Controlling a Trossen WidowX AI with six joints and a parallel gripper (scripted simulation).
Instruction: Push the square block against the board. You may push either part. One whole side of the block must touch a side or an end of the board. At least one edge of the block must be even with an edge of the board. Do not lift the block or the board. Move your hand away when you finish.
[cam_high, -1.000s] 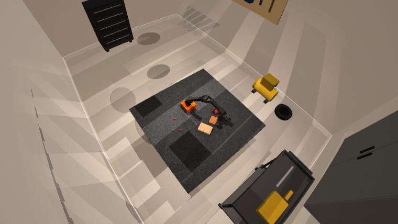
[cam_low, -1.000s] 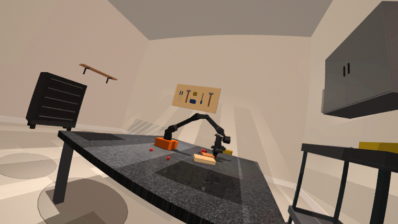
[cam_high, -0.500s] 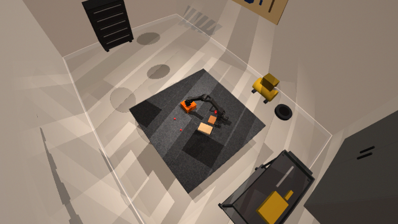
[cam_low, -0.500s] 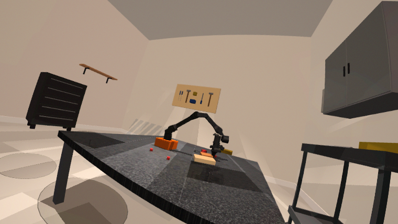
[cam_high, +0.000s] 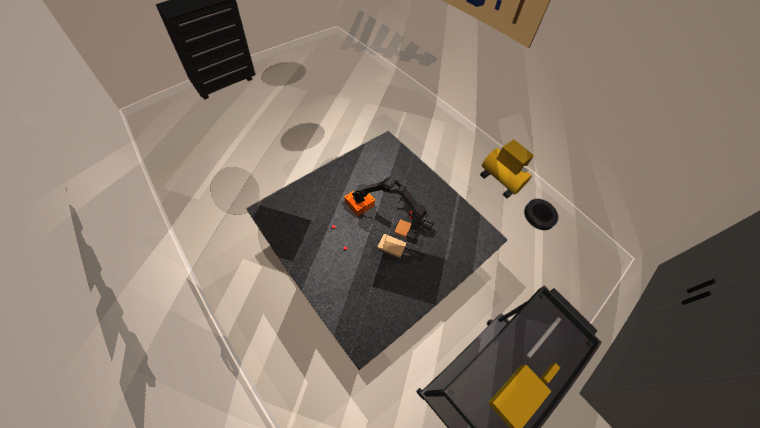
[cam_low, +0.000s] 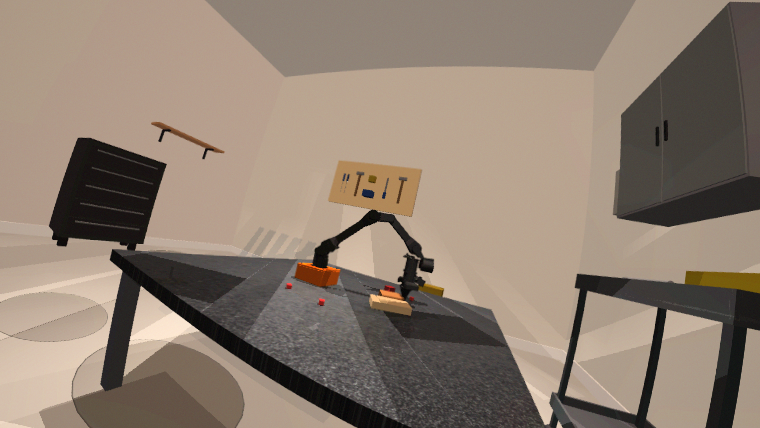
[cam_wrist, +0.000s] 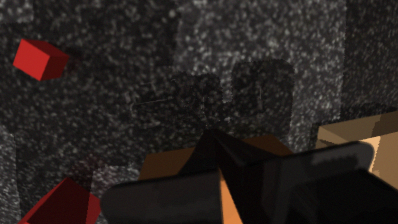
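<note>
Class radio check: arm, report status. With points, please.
Hand (cam_high: 414, 239) (cam_low: 405, 297) (cam_wrist: 210, 135) shut, beside orange block (cam_high: 403, 227) (cam_low: 391, 294) (cam_wrist: 230, 202). Pale board (cam_high: 391, 245) (cam_low: 390, 304) (cam_wrist: 387, 162) nearby. Red cubes around; blocking unclear.

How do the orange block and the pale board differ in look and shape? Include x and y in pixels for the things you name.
The orange block (cam_high: 403, 228) (cam_low: 392, 294) is deeper orange; the pale board (cam_high: 391, 246) (cam_low: 390, 304) is light tan. The block's top is squarish and smaller; the board's is longer and larger. Both rest on the dark tabletop (cam_high: 329, 297) (cam_low: 297, 340).
</note>
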